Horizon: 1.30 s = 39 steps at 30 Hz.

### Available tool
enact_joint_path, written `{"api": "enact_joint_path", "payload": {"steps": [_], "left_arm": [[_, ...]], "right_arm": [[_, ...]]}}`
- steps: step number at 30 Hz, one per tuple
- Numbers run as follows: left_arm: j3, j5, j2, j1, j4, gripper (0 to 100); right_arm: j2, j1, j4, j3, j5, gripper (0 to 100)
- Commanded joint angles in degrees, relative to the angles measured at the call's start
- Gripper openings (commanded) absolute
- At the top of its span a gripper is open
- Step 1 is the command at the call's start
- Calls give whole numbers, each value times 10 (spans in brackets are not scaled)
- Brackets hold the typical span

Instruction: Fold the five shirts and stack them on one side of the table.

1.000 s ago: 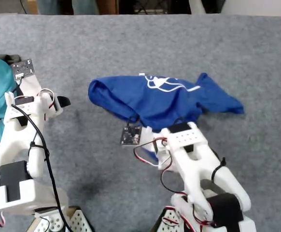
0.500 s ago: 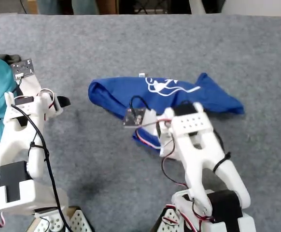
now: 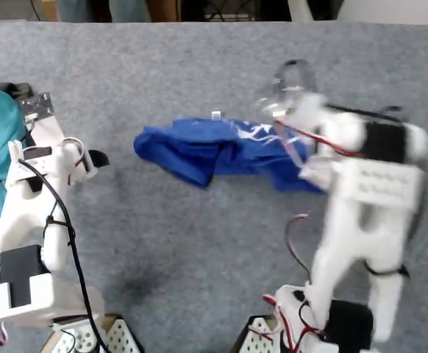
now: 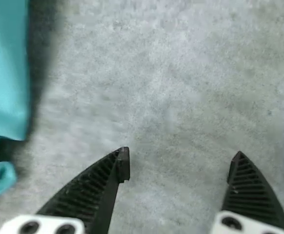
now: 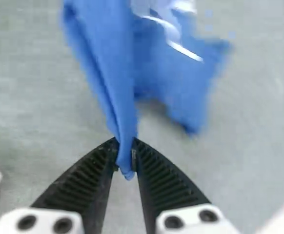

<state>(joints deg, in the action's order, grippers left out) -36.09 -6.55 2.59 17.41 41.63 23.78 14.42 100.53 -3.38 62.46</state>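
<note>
The right arm has swung up and away from the near edge of the blue shirt (image 3: 199, 147), where it sat low a second ago, over to the shirt's far right end; the cloth has gone with it, so the shirt, spread broad with a sleeve trailing out before, now lies as a narrower, bunched band on the grey table (image 3: 199, 257); I judge this to be the opening and spreading of this shirt still in progress, not yet a fold, and the result looks rumpled rather than flat, so it will likely need smoothing before stacking.

The right claw (image 5: 125, 156) is pinched almost closed on a doubled edge of the blue shirt; the fabric rises straight out from between the jaws and the rest hangs and spreads beyond the tips, down onto the table.

The left claw (image 4: 181, 163) has not moved; its jaws stand wide apart, holding nothing, over bare table; a teal shirt (image 4: 5, 73) lies off to one side of it, near but apart from the fingers.
</note>
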Motion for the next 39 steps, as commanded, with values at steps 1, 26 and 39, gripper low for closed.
{"api": "enact_joint_path", "payload": {"steps": [1,26,39], "left_arm": [[62,-4,8,-53,51,328],[87,289,8,-476,226,310],[72,233,-76,-400,30,223]], "right_arm": [[30,125,-16,-44,-3,14],[-29,176,-672,563,-173,14],[-29,177,-874,720,-262,14]]}}
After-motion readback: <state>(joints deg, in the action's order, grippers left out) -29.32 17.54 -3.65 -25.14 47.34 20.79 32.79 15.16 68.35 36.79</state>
